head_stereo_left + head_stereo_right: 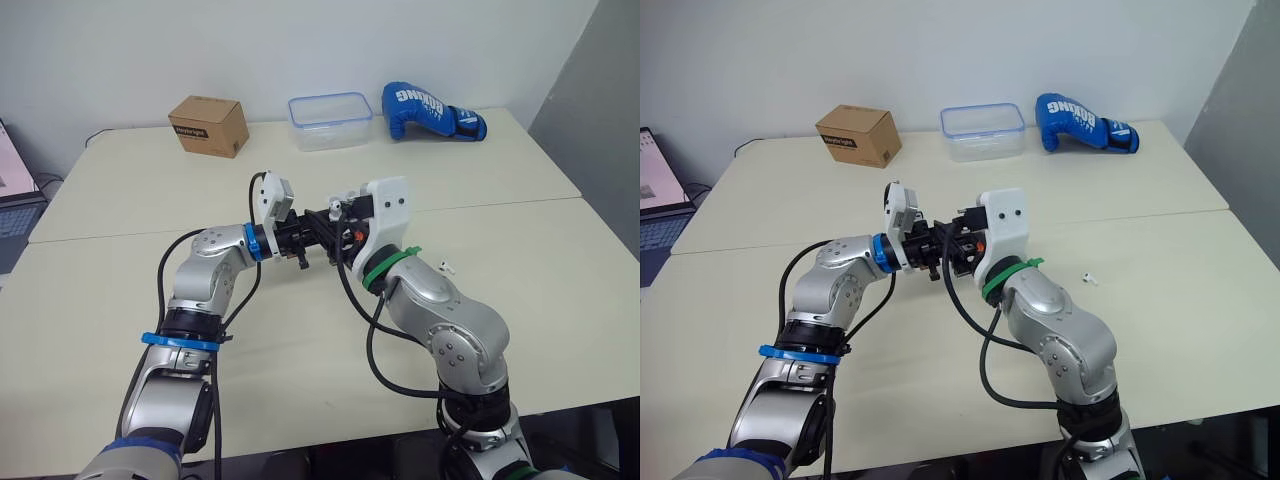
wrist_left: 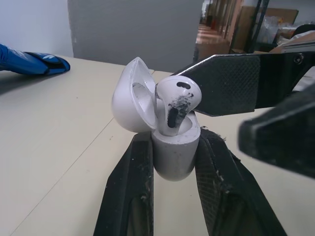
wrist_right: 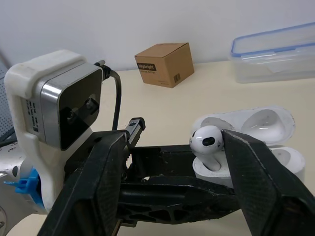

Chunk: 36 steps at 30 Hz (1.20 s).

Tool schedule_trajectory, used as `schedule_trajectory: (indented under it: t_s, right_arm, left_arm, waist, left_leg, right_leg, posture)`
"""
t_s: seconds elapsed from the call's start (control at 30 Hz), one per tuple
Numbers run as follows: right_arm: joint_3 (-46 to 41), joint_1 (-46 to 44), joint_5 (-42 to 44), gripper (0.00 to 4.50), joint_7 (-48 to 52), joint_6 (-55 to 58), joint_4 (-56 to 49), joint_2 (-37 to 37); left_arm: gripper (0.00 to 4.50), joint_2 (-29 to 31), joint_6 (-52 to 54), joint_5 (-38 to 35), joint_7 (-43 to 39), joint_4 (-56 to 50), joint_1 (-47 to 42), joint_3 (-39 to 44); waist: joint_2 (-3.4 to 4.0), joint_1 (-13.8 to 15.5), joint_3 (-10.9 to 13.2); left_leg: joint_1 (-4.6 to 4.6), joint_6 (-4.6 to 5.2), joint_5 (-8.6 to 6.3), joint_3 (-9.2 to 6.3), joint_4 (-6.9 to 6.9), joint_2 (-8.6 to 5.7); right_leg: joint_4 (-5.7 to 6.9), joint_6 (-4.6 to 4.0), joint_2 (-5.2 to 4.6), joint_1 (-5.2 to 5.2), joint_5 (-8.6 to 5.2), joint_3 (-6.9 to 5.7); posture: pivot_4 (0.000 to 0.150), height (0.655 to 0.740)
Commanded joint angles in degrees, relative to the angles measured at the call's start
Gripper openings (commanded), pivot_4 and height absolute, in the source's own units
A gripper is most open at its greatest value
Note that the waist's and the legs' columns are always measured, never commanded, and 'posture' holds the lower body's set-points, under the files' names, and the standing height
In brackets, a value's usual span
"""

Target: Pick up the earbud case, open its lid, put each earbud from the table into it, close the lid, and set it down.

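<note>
Two earbuds to log. First, a glossy white plastic earbud (image 2: 177, 98), standing stem-down in a socket of the small white rounded earbud case (image 2: 174, 164), head proud of the rim, likely not fully seated. Second, a tiny white earbud (image 1: 1089, 278), lying on the pale table (image 1: 520, 300) just to the right of the right arm. Case up in the air over mid-table, clamped low on its body by the left gripper (image 2: 175, 140), with the hinged lid (image 2: 129, 96) swung open. Fingers of the right gripper (image 3: 174, 140) spread wide, gripping nothing, one finger (image 2: 231, 83) touching the seated earbud's head. Judged light, hard, slick, apt to squirt from a pinch. Best taken across the bulbous head, stem left free; case by its sides, below the hinge.
</note>
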Motion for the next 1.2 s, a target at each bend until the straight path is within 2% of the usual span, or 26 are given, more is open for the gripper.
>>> schedule_trajectory:
  t_s: [0.03,0.3,0.47,0.57,0.63,0.73,0.87,0.97,1.1,1.2]
  right_arm:
    - [-1.98,0.22,-1.43,3.05,0.03,-0.03,-0.93,-0.8]
    - [-4.07,0.43,-1.61,3.05,1.86,-1.33,-1.9,-1.35]
    - [-9.34,-0.78,7.99,3.05,9.28,3.55,-5.62,-3.57]
    - [-14.78,-2.74,17.26,3.05,17.16,8.15,-9.09,-11.06]
    - [-17.91,-4.56,22.68,3.05,23.5,11.11,-9.1,-18.99]
    - [-18.75,-8.61,25.09,3.05,33.69,13.85,-4.61,-33.18]
    - [-11.46,-14.49,20.69,3.05,47.87,11.78,4.35,-50.29]
    - [-2.07,-19.7,13.42,3.05,55.27,8.9,11.94,-57.75]
    - [11.86,-24.69,-1.3,3.05,63.65,0.05,22.74,-62.51]
    - [20.65,-29.62,-9.12,3.05,68.83,-1.36,30.96,-60.58]
  left_arm:
    - [0.79,0.41,-0.93,-1.84,-0.37,-2.98,-1.98,1.89]
    - [0.79,0.79,-0.77,-2.0,-0.36,-3.39,-1.58,2.23]
    - [0.79,1.37,-1.25,-1.92,-0.97,-2.94,-1.13,2.32]
    - [0.79,2.8,-1.15,-2.29,-2.87,-3.45,0.49,2.33]
    - [0.79,3.47,-0.97,-2.78,-4.13,-3.74,1.45,2.32]
    - [0.79,4.28,-1.27,-3.45,-5.95,-4.32,2.59,2.44]
    - [0.79,5.41,-1.69,-4.3,-7.67,-5.67,4.16,2.86]
    - [0.79,6.27,-1.73,-4.85,-8.42,-7.64,5.79,3.01]
    - [0.79,6.86,-0.7,-5.99,-8.31,-11.92,8.65,3.24]
    - [0.79,7.12,0.07,-6.88,-7.77,-15.64,11.15,3.24]
  waist:
    - [0.0,0.0,0.0]
    - [0.0,-0.03,0.0]
    - [0.0,0.02,0.0]
    - [0.0,0.01,0.0]
    - [0.0,0.01,0.01]
    - [0.01,0.07,0.02]
    - [-0.01,0.09,0.03]
    - [-0.01,-0.01,0.04]
    - [-0.02,-0.02,0.04]
    - [-0.03,-0.02,0.05]
  left_leg:
    - [0.0,0.0,0.0,0.0,0.0,0.0]
    - [0.01,0.0,0.0,0.04,-0.02,0.01]
    - [0.0,0.0,0.0,0.02,-0.01,0.0]
    - [0.0,0.0,0.0,0.0,-0.02,0.0]
    - [0.0,0.01,-0.01,0.01,-0.02,0.0]
    - [0.0,0.03,-0.01,0.08,-0.02,0.0]
    - [0.01,0.07,-0.03,0.24,-0.03,0.02]
    - [0.02,0.07,-0.03,0.36,-0.04,0.08]
    - [0.02,0.07,-0.03,0.51,-0.03,0.06]
    - [0.0,0.06,-0.03,0.52,-0.03,0.06]
  right_leg:
    - [0.0,0.0,0.0,0.0,0.0,0.0]
    - [0.0,0.0,0.0,-0.01,0.0,0.01]
    - [-0.03,0.0,0.0,0.02,0.0,0.0]
    - [-0.06,0.0,0.0,0.02,0.0,0.0]
    - [-0.08,0.0,0.0,0.05,0.0,-0.01]
    - [-0.09,0.0,0.0,0.1,0.0,-0.1]
    - [-0.13,0.01,0.02,0.15,-0.01,-0.13]
    - [-0.14,0.02,0.05,0.11,-0.01,-0.08]
    - [-0.15,0.03,0.0,0.07,-0.01,0.04]
    - [-0.17,0.03,-0.01,0.06,-0.01,0.05]
  posture:
    - [0.15,0.7307]
    - [0.15,0.7307]
    - [0.15,0.7307]
    - [0.15,0.7307]
    - [0.15,0.7307]
    - [0.15,0.7307]
    - [0.15,0.7307]
    - [0.15,0.7307]
    - [0.15,0.7307]
    - [0.15,0.7307]
